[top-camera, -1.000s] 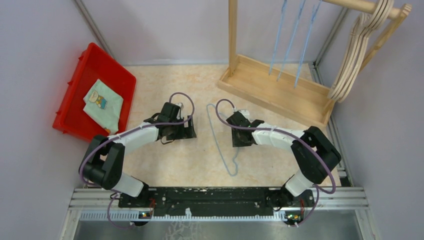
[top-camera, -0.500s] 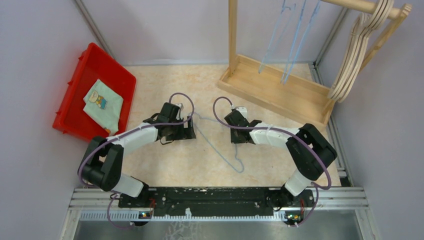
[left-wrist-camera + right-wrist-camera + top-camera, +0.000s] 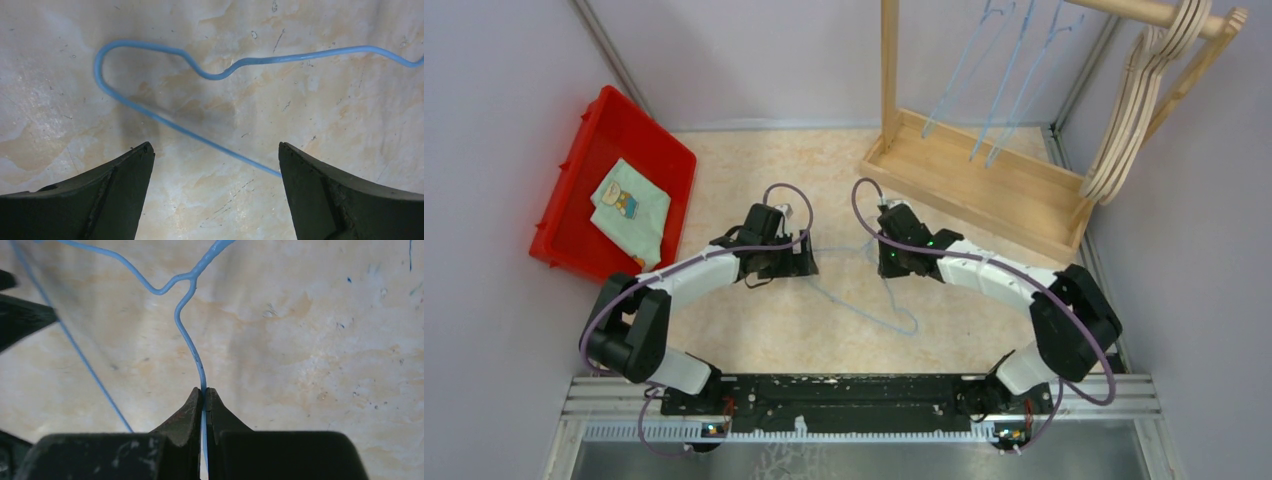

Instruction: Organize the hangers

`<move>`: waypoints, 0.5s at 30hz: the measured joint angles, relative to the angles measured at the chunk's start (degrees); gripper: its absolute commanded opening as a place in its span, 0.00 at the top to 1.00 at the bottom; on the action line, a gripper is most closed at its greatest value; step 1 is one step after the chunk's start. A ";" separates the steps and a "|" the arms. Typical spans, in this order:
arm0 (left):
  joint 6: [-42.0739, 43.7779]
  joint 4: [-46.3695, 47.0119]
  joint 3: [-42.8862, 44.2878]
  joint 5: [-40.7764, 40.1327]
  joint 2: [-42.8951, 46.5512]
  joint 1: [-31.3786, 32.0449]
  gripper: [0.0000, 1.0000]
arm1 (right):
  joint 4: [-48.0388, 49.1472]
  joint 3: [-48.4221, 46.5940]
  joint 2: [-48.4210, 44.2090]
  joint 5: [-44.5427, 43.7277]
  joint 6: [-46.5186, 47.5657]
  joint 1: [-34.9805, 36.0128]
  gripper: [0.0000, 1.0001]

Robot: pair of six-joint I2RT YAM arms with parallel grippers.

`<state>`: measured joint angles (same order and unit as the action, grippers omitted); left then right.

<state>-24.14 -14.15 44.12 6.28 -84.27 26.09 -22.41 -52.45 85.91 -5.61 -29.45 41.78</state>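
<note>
Leftward, the left gripper (image 3: pixel 214 150) hovers, jaws apart, above a thin, smooth light-blue wire hanger (image 3: pixel 145 46) low over the mottled beige tabletop (image 3: pixel 325 115). The right gripper (image 3: pixel 204 390) is clamped on its side wire.

lilac walls (image 3: pixel 504 100), beige marbled tabletop (image 3: pixel 754 170), wooden rack (image 3: pixel 984 180) back rt, red bin (image 3: pixel 614 130) w/ cloth (image 3: pixel 629 210) left

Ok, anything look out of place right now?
One blue wire hanger lies on the tabletop, not hung on the wooden rack. The right gripper is pinched shut on its wire.
</note>
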 measured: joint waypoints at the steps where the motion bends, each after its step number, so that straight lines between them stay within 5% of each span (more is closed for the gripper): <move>1: 0.00 0.35 0.00 0.07 -0.02 0.00 0.01 | 0.02 -0.85 -1.07 1.03 0.13 0.00 1.00; 9: 0.00 2.14 -0.44 0.90 -0.13 0.00 0.01 | 0.07 -4.76 -10.23 6.56 -0.20 0.07 1.00; 15: -0.02 0.57 0.46 1.70 1.07 0.00 0.00 | -3.63 -7.19 -12.48 1.88 0.09 1.75 1.00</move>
<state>-24.16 -13.58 44.58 7.99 -83.20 26.09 -26.04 -59.64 73.43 -3.73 -29.36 43.53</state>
